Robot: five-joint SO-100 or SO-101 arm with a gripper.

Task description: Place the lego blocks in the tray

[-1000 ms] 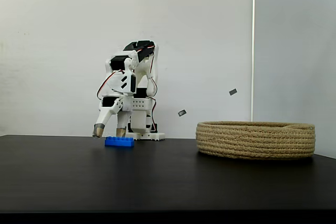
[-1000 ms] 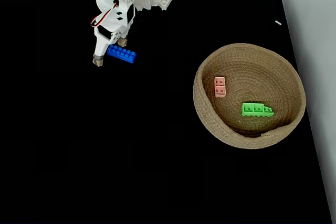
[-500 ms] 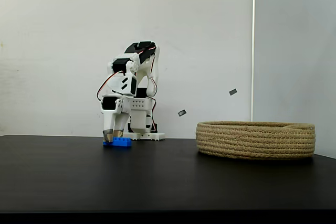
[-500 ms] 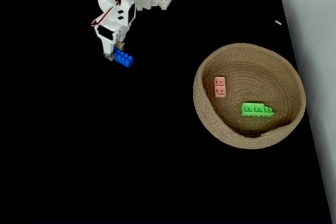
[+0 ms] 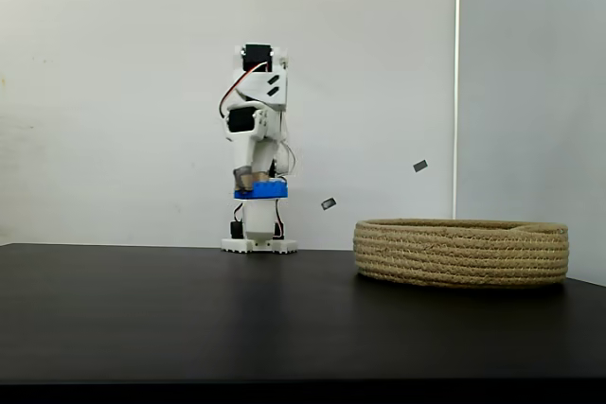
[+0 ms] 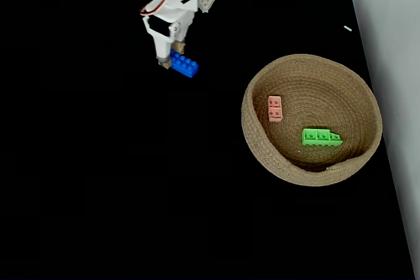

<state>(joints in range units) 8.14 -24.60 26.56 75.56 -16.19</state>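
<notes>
Blue brick [image 5: 260, 191] aloft in gripper [image 5: 248, 180], tray [image 5: 461, 253] apart.

Rough coiled-rope tray [image 6: 259, 142], glossy plastic blue brick [image 6: 184, 64], smooth matt black table [image 6: 131, 181].

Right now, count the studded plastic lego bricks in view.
3: the pale pink brick and bright green brick lie inside the coiled tan rope basket; the blue brick is held aloft by the end effector.

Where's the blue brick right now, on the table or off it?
Off it. The side-on fixed view shows the blue brick held in the gripper well above the table; it has not reached the tray.
</notes>
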